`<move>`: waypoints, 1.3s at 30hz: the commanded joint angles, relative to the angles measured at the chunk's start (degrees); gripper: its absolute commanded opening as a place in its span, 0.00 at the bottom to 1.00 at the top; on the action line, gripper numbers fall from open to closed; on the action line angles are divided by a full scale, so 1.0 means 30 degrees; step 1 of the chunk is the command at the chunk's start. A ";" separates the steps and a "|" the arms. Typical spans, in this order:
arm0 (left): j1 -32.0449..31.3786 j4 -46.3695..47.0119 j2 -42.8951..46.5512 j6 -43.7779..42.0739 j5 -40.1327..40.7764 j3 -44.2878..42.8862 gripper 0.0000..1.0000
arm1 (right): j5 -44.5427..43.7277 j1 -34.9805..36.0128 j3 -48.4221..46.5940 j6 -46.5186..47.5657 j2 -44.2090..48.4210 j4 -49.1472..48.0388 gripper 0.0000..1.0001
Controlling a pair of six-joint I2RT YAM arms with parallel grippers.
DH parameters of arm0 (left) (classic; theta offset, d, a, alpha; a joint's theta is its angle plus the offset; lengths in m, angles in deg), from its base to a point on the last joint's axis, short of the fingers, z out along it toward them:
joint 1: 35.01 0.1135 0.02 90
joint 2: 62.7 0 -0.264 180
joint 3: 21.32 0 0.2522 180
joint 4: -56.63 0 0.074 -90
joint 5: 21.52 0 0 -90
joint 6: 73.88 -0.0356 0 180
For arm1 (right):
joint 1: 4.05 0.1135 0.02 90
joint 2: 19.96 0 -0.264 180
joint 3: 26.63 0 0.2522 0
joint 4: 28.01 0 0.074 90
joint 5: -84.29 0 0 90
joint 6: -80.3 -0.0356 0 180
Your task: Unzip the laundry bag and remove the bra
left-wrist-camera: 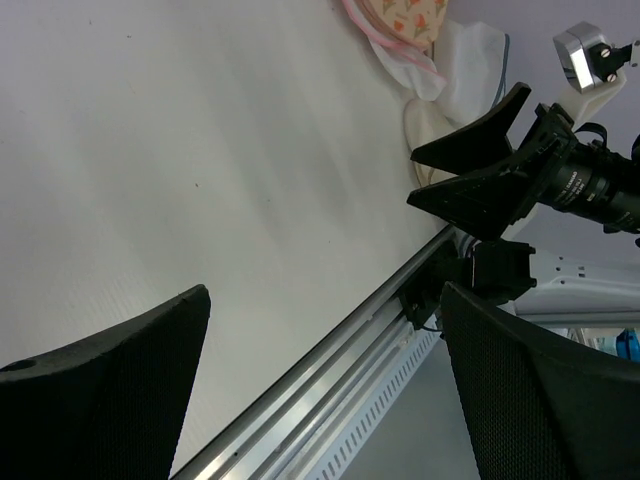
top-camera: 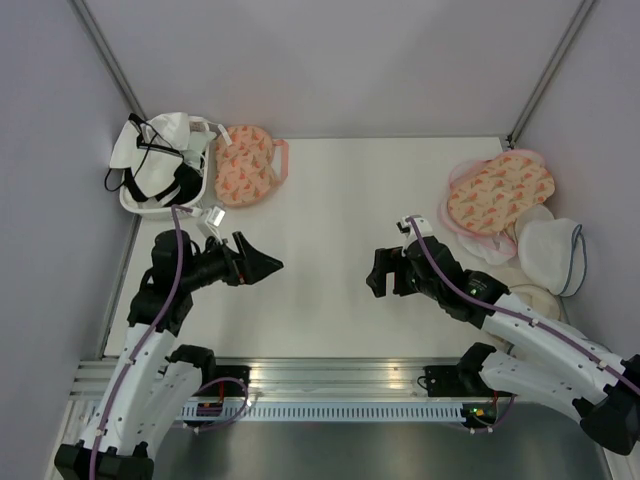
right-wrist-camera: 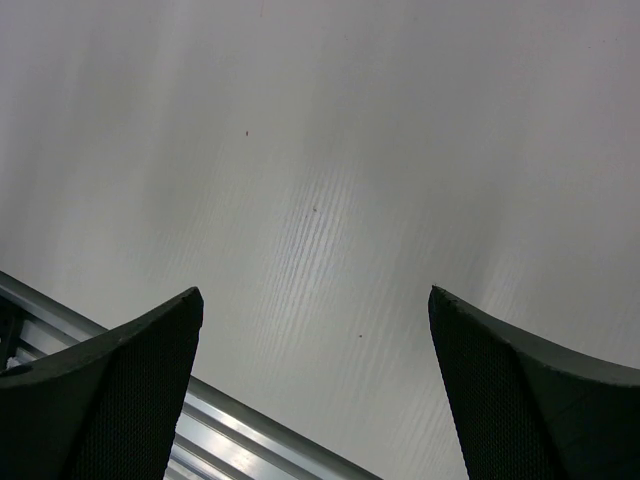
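Two peach pouches with orange-red print and pink trim show in the top view. One laundry bag (top-camera: 244, 166) lies at the back left beside a white basket. The other (top-camera: 498, 190) lies on a pile of white pouches at the right, and its edge shows in the left wrist view (left-wrist-camera: 404, 14). Both look closed. No pink bra is in view. My left gripper (top-camera: 268, 262) (left-wrist-camera: 325, 295) is open and empty over bare table, well in front of the left pouch. My right gripper (top-camera: 376, 272) (right-wrist-camera: 316, 295) (left-wrist-camera: 470, 175) is open and empty, facing the left one across the middle.
A white basket (top-camera: 135, 205) at the back left holds black-and-white garments with black straps (top-camera: 160, 165). White domed pouches with blue trim (top-camera: 550, 252) are heaped at the right edge. A metal rail (top-camera: 340, 375) runs along the near table edge. Grey walls enclose three sides.
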 commanded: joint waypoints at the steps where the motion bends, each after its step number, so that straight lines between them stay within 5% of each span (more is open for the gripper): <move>1: -0.0007 -0.0440 0.0258 -0.1038 -0.0477 -0.1008 1.00 | -0.0522 0.0075 -0.0991 0.0390 -0.0095 -0.0233 0.98; 7: -0.0007 0.0084 0.0348 -0.0630 0.1157 -0.0194 1.00 | -0.0639 0.0075 -0.0845 0.0332 0.0139 -0.0058 0.98; 11: 0.0052 0.4206 -0.0732 0.1564 0.3300 0.1975 1.00 | -0.0668 0.0075 -0.0728 0.0245 0.0402 0.0118 0.98; 16: 0.0724 1.4179 -0.7550 0.7157 0.5554 0.3998 1.00 | -0.0756 0.0104 -0.0815 0.0069 0.0783 0.0586 0.98; 21: 0.0931 1.8687 -1.3912 1.0532 0.9714 0.2721 1.00 | -0.0903 0.0075 -0.0669 -0.0546 0.2070 0.1377 0.98; 28: 0.0989 1.8955 -1.9651 1.3111 1.2764 -0.2058 1.00 | -0.1313 0.0104 -0.0493 -0.0723 0.3127 0.2461 0.98; 35: 0.1545 1.4831 -2.4253 1.6622 1.4670 -0.6102 1.00 | -0.1752 0.0046 -0.0845 -0.0489 0.3215 0.3397 0.98; 39: 0.1401 1.2657 -2.4412 1.7858 1.5224 -0.6665 0.98 | -0.2133 0.0104 -0.0757 -0.0430 0.3391 0.3576 0.98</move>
